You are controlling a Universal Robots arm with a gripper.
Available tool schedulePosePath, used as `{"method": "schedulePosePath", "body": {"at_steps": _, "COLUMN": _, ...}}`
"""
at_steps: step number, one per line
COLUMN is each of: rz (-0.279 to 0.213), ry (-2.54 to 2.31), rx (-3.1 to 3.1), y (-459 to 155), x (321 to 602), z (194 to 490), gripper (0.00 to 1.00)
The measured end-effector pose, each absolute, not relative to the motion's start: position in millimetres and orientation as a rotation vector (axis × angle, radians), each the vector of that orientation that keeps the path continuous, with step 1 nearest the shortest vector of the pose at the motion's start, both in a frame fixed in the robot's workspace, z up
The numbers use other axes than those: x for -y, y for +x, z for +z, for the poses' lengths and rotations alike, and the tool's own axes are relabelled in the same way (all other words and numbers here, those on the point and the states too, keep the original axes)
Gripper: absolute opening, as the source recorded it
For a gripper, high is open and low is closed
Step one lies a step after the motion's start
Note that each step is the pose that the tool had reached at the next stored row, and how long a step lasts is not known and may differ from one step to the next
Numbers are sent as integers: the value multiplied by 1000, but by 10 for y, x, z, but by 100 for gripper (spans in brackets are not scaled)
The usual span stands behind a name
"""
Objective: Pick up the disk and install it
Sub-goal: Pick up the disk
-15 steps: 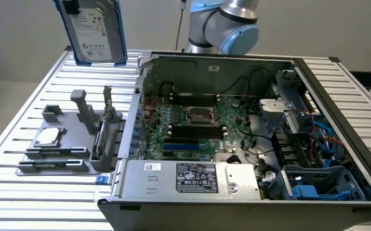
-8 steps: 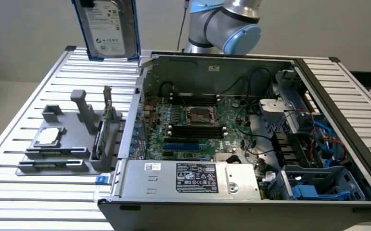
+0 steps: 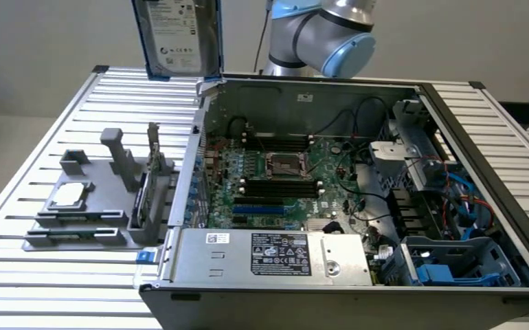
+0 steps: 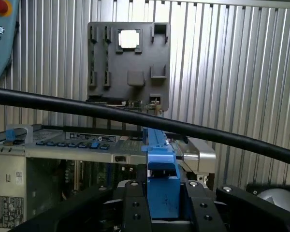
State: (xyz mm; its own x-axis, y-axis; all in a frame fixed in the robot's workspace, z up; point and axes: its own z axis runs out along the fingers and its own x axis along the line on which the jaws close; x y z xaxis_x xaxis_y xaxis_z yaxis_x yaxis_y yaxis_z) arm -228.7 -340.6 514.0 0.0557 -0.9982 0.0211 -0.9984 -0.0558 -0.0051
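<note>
Aloft, the disk point(image 3: 177, 34) (edge-on at the wrist camera) stands upright, pinched between the two fingers point(image 4: 134, 209).

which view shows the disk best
The exterior view: the disk is held upright in the air, its labelled face toward the camera. The wrist view sees it edge-on, as a blue carrier rail clamped in the gripper, with no label visible.

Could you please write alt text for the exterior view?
A flat silver-grey metal disk with blue plastic rails hangs upright above an open dark metal computer case, at the exterior view's left. A grey plastic parts holder sits on the slatted table.
</note>
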Motion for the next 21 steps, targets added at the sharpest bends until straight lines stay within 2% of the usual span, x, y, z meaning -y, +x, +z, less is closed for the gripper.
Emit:
{"method": "schedulePosePath", "body": {"at_steps": 10, "rz": 24, "ry": 2277, "rx": 2154, "y": -1879, "x": 3587, "z": 5182, "gripper": 32}}
{"method": "schedulePosePath", "body": {"at_steps": 21, "rz": 24, "ry": 2277, "rx": 2154, "y": -1621, "x": 3898, "z": 5076, "gripper": 32}}
